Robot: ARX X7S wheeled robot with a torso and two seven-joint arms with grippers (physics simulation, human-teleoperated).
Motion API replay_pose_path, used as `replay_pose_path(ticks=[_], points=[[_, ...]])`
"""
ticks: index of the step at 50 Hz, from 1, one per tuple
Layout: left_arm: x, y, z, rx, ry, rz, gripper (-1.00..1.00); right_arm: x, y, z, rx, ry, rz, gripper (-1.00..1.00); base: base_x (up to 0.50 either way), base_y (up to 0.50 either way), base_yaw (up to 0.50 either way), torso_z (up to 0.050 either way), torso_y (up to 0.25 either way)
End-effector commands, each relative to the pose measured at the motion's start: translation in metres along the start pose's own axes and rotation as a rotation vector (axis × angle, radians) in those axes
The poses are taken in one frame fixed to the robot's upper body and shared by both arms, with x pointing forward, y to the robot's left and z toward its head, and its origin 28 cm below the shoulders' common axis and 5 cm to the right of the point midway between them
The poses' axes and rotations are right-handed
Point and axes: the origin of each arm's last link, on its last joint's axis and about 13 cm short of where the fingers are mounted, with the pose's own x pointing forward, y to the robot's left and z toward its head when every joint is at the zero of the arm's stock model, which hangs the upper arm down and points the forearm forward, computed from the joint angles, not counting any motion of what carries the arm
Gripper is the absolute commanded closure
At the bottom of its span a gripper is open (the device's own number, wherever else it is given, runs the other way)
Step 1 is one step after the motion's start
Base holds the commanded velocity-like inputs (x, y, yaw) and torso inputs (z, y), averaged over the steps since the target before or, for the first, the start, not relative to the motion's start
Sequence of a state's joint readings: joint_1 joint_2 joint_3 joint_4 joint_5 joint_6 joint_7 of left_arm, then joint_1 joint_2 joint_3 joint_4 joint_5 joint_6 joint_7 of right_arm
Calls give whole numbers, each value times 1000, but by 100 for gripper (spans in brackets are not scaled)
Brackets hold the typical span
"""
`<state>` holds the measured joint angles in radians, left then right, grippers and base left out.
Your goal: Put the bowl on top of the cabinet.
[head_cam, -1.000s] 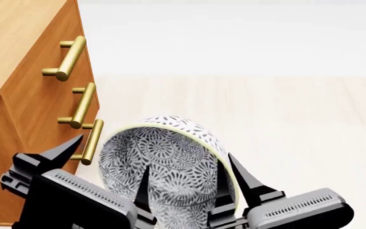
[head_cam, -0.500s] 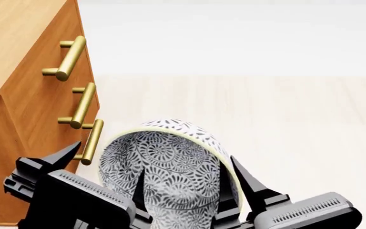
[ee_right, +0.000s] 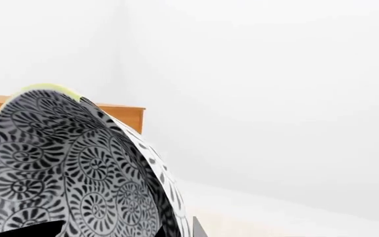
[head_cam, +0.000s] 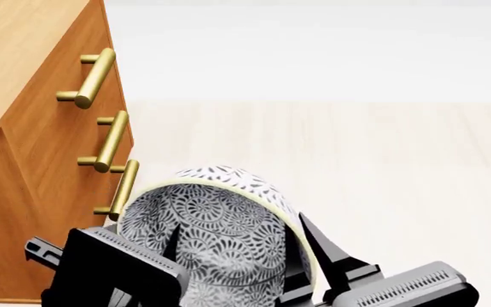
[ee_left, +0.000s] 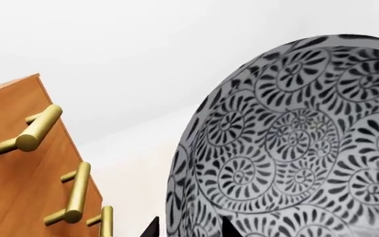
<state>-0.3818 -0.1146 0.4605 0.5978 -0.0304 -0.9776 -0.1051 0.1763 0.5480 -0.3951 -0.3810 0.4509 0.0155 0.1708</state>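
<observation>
The bowl, white with a dense grey-black floral pattern and a pale yellowish rim, hangs tilted above the floor just right of the cabinet. Its opening faces my head camera. My left gripper straddles the bowl's left wall; in the left wrist view that gripper has the bowl between its black tips. My right gripper clamps the right wall, and its wrist view shows the gripper astride the rim of the bowl. The cabinet top lies up and to the left.
Three brass bar handles stick out from the cabinet's drawer fronts, the lowest one close to the bowl's rim. Pale wooden floor stretches ahead and to the right, ending at a white wall.
The bowl and both grippers have shifted left toward the cabinet's handles. The left gripper's outer finger, seen earlier beside the lowest handle, is now hidden.
</observation>
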Motion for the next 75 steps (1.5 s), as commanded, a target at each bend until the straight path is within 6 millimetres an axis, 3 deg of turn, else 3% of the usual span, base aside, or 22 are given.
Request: replay_pose_path(ticks=[1,24,25,64,75], points=[[1,6,-3,19,10,64,100,0,-3,1,-14,-10,-20,100,0,0,0,0,0],[-1,0,4,102,57,79,100,1,-4,0,-10,2,-51,100,0,0,0,0,0],[-1,0,5,93,58,78,100,1,-5,0,-6,3,-52,-100,0,0,0,0,0],[12,1,14,102,71,72,100,-3,-7,-10,-61,96,-59,-100,0,0,0,0,0],[26,4,37,173,67,78,100,-10,-12,-13,-31,80,-89,-100,0,0,0,0,1]])
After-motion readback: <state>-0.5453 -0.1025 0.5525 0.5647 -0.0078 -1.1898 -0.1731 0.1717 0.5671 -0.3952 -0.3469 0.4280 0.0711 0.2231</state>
